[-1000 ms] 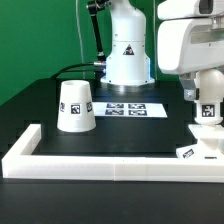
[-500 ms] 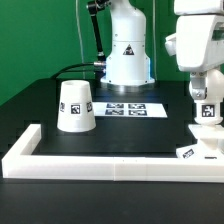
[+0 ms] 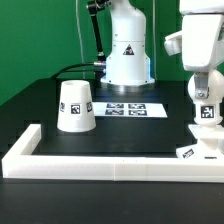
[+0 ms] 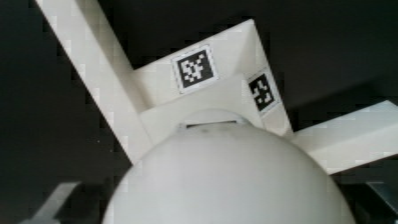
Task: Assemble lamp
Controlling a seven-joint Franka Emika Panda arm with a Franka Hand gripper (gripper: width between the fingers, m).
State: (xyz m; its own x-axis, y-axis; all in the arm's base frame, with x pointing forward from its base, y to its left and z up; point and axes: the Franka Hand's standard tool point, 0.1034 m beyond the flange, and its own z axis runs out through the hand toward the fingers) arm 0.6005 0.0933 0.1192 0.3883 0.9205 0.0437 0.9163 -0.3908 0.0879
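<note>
My gripper point(image 3: 205, 100) is at the exterior view's right, shut on the white bulb point(image 3: 207, 113), which carries a square tag. It holds the bulb upright right over the flat angular lamp base point(image 3: 203, 138); I cannot tell whether they touch. In the wrist view the bulb's round head point(image 4: 222, 175) fills the foreground, with the tagged base point(image 4: 222, 75) beyond it. The gripper's fingers barely show at the picture's edges. The cone-shaped shade point(image 3: 75, 106) stands apart on the black table at the exterior view's left.
A long white rail border point(image 3: 100, 158) runs along the table's front and turns back at the left; the base lies against it point(image 4: 89, 70). The marker board point(image 3: 132, 108) lies at the back middle, before the robot's pedestal point(image 3: 128, 55).
The arm's wrist body has turned in place. The bulb stays in the same spot over the base. The shade has not moved.
</note>
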